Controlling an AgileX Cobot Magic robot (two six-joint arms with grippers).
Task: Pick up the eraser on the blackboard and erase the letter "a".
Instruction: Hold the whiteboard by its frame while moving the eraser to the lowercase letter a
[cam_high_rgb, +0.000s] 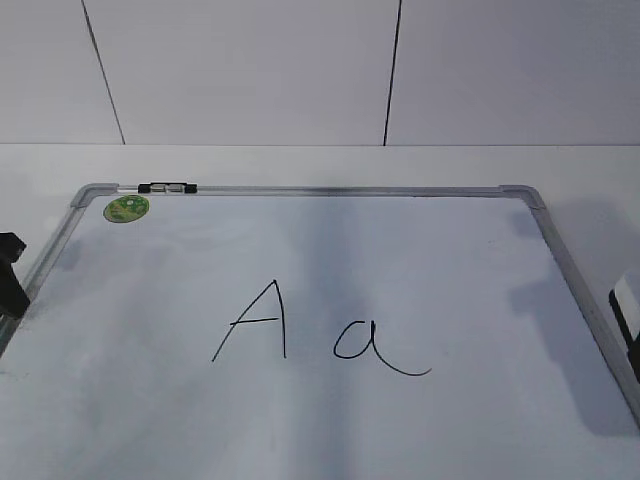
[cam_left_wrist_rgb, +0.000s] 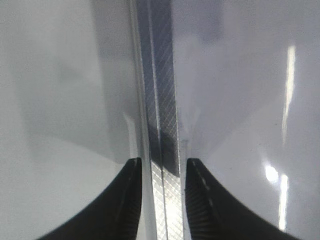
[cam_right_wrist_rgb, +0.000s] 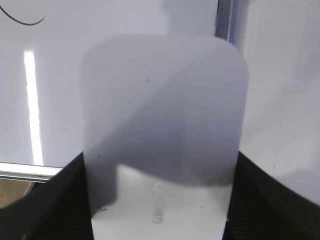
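Count first: you have one blackboard (cam_high_rgb: 300, 420), really a white dry-erase surface in a grey metal frame, lying flat on a pale table (cam_high_rgb: 300, 165). Two marks are on it: one angular capital "A" (cam_high_rgb: 255, 322) and, just to its right, one letter "a" (cam_high_rgb: 375, 345), cursive with a long tail. One eraser (cam_right_wrist_rgb: 165, 135) is in play, a white rounded block with faint grey lettering.

Around the board: one round green sticker (cam_high_rgb: 126, 208) sits in the far left corner, and one black-silver clip (cam_high_rgb: 167, 187) is on the top frame rail beside it. Nothing lies between the letters and the board edges.

Your right gripper (cam_right_wrist_rgb: 160, 200) has the eraser pinched between its dark fingers (cam_right_wrist_rgb: 50, 205), one on each long side. It is held at the right edge of the board, well apart from the "a"; in the exterior view only a sliver shows there.

Your left gripper (cam_left_wrist_rgb: 162, 200) is partly spread and holds nothing. Its two fingertips straddle the board's left frame rail (cam_left_wrist_rgb: 160, 100); contact cannot be told.
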